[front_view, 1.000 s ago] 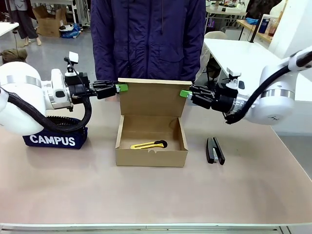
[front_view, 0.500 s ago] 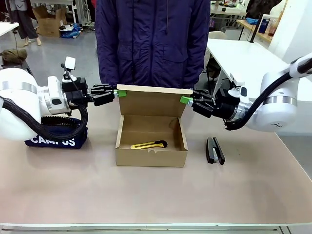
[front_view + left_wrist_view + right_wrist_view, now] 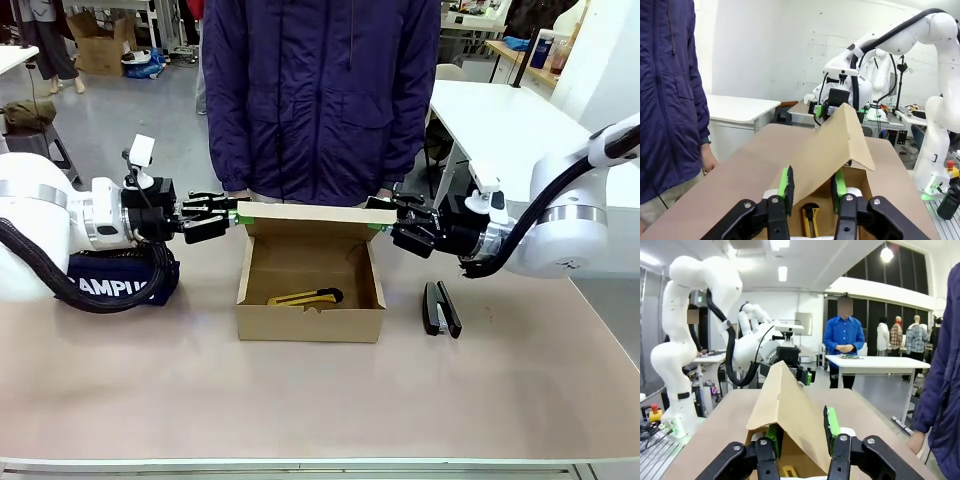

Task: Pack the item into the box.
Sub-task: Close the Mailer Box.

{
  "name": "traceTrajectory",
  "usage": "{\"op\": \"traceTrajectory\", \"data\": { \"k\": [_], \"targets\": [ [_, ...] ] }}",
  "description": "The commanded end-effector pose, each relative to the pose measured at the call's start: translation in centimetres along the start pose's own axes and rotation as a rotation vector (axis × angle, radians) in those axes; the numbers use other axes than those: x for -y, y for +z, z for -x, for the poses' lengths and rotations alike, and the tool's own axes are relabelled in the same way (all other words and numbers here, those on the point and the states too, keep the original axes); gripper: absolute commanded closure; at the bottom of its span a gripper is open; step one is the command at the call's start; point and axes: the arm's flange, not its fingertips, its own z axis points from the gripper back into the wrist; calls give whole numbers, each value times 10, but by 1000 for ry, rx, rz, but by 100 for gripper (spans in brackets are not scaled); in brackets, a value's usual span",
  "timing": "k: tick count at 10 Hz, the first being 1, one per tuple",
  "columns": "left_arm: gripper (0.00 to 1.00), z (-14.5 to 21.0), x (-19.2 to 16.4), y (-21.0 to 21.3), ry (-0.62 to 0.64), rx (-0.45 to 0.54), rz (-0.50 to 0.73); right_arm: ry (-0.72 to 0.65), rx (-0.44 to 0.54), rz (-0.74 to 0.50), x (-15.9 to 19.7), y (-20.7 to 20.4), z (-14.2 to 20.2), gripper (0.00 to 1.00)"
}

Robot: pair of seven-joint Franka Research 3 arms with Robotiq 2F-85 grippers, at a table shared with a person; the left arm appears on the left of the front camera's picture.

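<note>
Two hands, the left hand [image 3: 232, 209] and the right hand [image 3: 385, 222], stood at opposite ends of the lid [image 3: 305, 212], green pads either side of its edge; whether they pinched it or stood slack could not be told; the lid leaned forward over the box [image 3: 310, 322] on the desk [image 3: 300, 410], not yet shut; closing it well would likely have required lowering both ends together, keeping the hinge untwisted, and freeing the pads before lid met wall; the knife [image 3: 305, 297] lay flat inside, near the front wall, long axis roughly along the box's width, black end toward the robot's right.
</note>
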Motion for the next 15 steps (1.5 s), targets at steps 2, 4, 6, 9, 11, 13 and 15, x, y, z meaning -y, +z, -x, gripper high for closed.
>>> {"op": "traceTrajectory", "data": {
  "k": [2,4,6,9,11,13,15],
  "targets": [
    [0,0,5,9,-41,-1,-16,26,-64,-44,-13,12,3,0],
    [0,0,9,15,-58,-22,4,12,-64,-44,-15,25,4,0],
    [0,0,18,26,-89,-85,77,10,-45,-29,-17,41,3,0],
    [0,-8,28,64,-102,-113,143,-26,-60,-16,-20,72,-3,0],
    [0,-23,29,88,-142,-78,39,-37,-27,67,-20,78,-17,0],
    [0,-31,23,72,-143,30,-36,-81,-75,122,-21,44,-17,0],
    [0,-24,16,44,-130,49,-55,-145,-46,163,-22,13,-19,0]
  ]
}}
